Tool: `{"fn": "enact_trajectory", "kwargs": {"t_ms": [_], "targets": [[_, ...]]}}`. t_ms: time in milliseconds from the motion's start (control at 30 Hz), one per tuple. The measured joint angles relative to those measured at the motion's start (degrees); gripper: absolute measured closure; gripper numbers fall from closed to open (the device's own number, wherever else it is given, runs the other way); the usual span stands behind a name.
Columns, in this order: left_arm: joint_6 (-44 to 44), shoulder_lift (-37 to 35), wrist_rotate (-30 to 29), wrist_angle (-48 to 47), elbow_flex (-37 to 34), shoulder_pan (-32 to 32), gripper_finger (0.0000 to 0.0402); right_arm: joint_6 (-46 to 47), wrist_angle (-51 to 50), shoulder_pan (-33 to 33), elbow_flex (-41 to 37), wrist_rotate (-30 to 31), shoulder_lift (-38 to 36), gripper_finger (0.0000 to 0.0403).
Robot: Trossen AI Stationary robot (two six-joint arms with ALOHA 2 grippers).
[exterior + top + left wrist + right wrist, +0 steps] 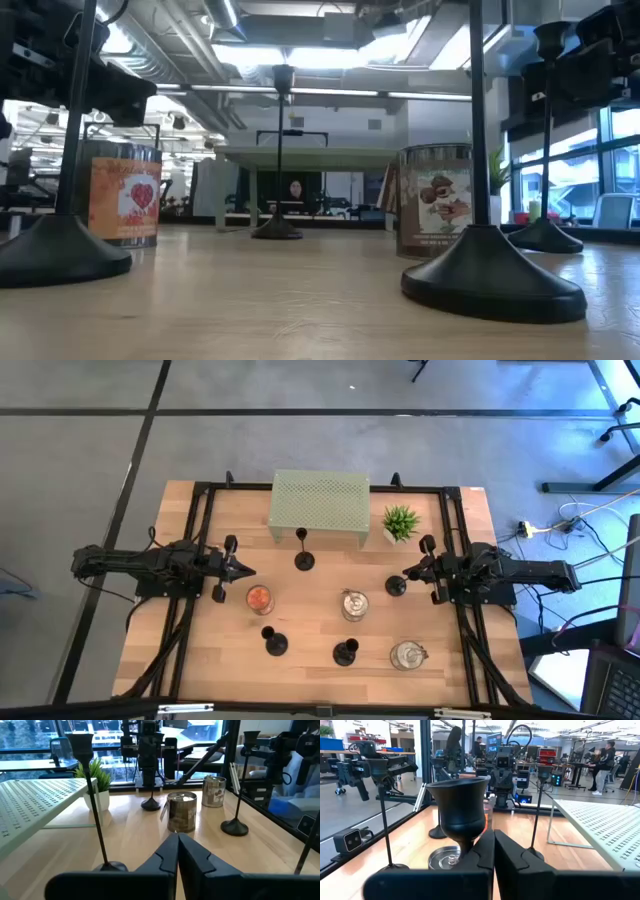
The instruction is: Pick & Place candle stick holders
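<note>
Right gripper (407,574) closed, empty; a holder (396,586) stands upright just beside its tip. Left gripper (248,570) closed, farther off.

A: Where does the top camera sit?
B: Straight above, well off, taking in the whole table (330,660) and both arms.
A: And the low one?
B: At tabletop height, close behind a candlestick holder (490,270), facing the green shelf (300,155) and the room.
A: The wrist cameras?
B: Each looks across the table toward the other arm; both catch the shelf (35,800) (605,827).
</note>
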Motion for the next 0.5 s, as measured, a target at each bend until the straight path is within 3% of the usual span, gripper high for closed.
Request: {"fn": "enact_trajectory", "kwargs": {"t_ms": [500], "targets": [[0.0, 0.0, 0.0, 0.0, 0.0, 0.0, 0.0395, 0.0, 0.0, 0.0, 0.0, 0.0, 0.0, 0.0399]]}}
